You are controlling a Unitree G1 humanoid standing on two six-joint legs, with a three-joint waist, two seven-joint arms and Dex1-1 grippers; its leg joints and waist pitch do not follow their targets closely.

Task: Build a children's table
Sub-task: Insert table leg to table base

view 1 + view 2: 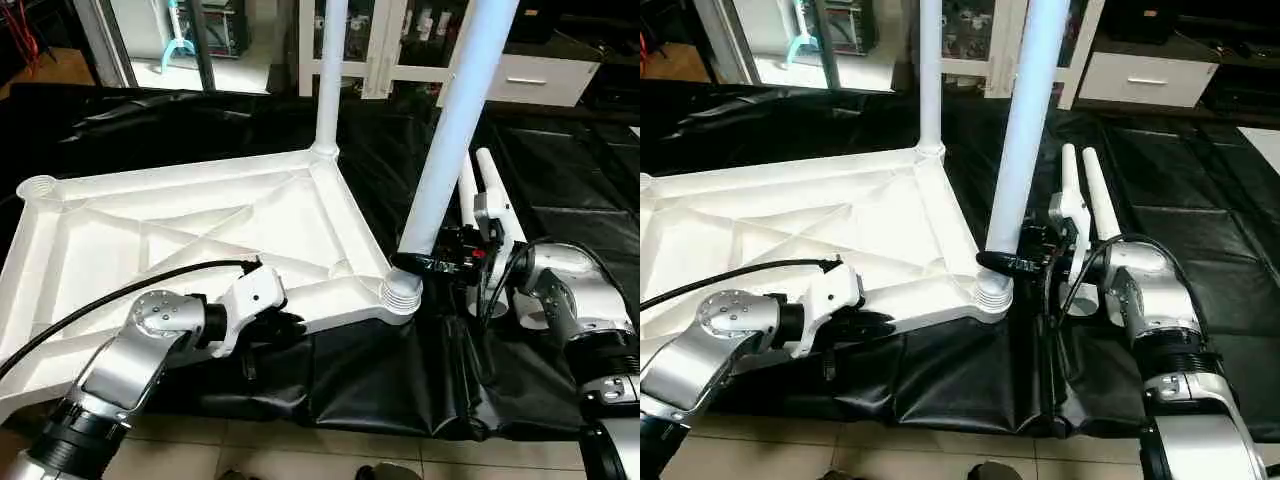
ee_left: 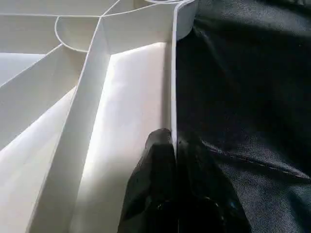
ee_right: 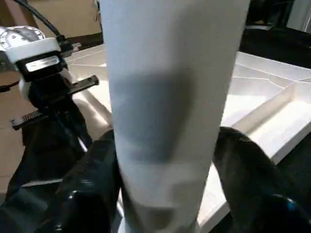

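The white tabletop lies upside down on a black sheet, ribs facing up. One leg stands upright in its far right corner socket. A second leg stands slightly tilted in the near right socket. My right gripper is shut on this leg just above the socket, with a black finger pressed to each side of it. My left gripper is shut on the tabletop's near rim, one finger inside and one outside. Two more legs lie on the sheet behind my right wrist.
The black sheet covers the work surface and ends at a tiled floor strip along the near edge. White cabinets and drawers stand behind. An empty socket marks the tabletop's far left corner.
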